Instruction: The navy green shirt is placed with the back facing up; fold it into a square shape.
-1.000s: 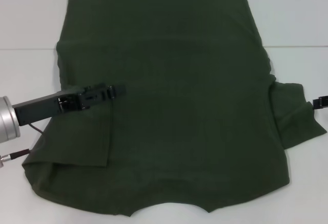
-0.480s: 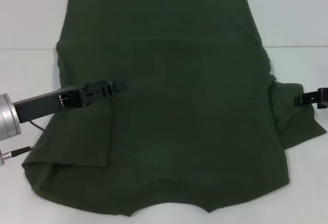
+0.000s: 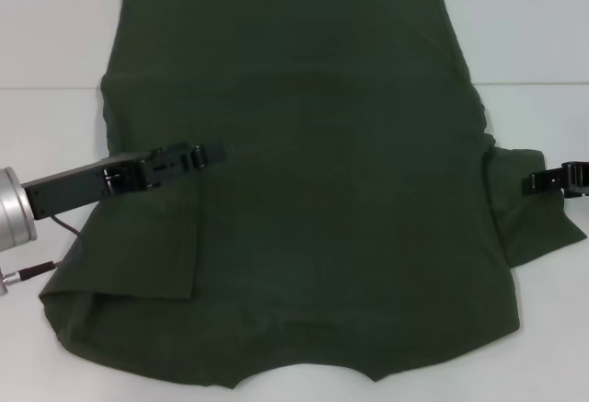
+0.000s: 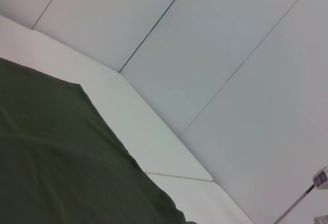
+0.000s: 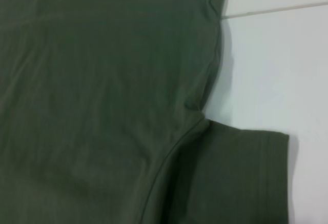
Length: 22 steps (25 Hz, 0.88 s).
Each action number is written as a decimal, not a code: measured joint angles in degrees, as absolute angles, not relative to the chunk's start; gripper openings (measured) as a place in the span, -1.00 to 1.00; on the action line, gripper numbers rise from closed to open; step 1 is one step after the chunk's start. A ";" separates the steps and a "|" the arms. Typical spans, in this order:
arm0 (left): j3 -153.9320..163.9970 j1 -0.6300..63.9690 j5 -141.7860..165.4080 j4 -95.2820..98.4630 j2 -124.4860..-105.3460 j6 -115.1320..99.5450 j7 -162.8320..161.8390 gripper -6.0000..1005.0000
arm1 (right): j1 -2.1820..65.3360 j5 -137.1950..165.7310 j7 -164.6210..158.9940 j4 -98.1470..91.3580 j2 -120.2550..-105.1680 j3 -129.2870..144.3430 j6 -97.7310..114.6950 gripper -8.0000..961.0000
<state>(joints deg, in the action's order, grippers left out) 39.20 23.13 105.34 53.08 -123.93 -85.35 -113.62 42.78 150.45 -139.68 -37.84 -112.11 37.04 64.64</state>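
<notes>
The navy green shirt (image 3: pixel 322 163) lies spread flat on the white table, hem at the far side and neckline notch at the near edge. Its left sleeve (image 3: pixel 147 236) is folded inward onto the body. The right sleeve (image 3: pixel 532 223) still sticks out flat to the side. My left gripper (image 3: pixel 213 153) hovers over the shirt's left part, just above the folded sleeve's edge. At the frame's right border my right gripper (image 3: pixel 536 182) sits over the right sleeve's upper edge. The right wrist view shows the shirt (image 5: pixel 102 80) and that sleeve (image 5: pixel 236 178); the left wrist view shows the shirt's (image 4: pixel 51 157) far corner.
The white table (image 3: pixel 55 34) has bare surface on both sides of the shirt, with a seam line running across it. A thin cable and connector (image 3: pixel 28 275) hang beside my left arm near the shirt's left shoulder. Pale wall panels (image 4: pixel 230 55) rise behind the table.
My right gripper has come in from the right edge and now reaches over the right sleeve. My left gripper has barely moved. The shirt has not moved.
</notes>
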 joint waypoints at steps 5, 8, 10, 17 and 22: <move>39.20 23.25 105.29 53.08 -123.93 -85.33 -113.60 0.83 | 42.81 150.30 -139.13 -37.51 -112.70 37.13 63.74 0.54; 39.20 23.25 105.29 52.96 -123.93 -85.33 -113.61 0.83 | 42.88 150.16 -138.96 -37.12 -112.91 37.26 63.57 0.54; 39.20 23.28 105.26 52.61 -123.93 -85.31 -113.57 0.83 | 42.95 150.10 -138.90 -36.68 -112.96 37.26 63.45 0.54; 39.20 23.17 105.17 52.38 -123.93 -85.51 -113.47 0.83 | 42.57 148.68 -138.95 -36.47 -112.98 36.71 63.40 0.54; 39.19 22.77 104.53 52.08 -123.93 -85.75 -113.50 0.83 | 42.32 147.83 -138.68 -36.54 -112.96 37.05 63.37 0.22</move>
<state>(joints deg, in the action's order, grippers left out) 39.19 22.77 104.53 52.08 -123.93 -85.75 -113.50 42.32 147.83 -138.68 -36.54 -112.96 37.05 63.37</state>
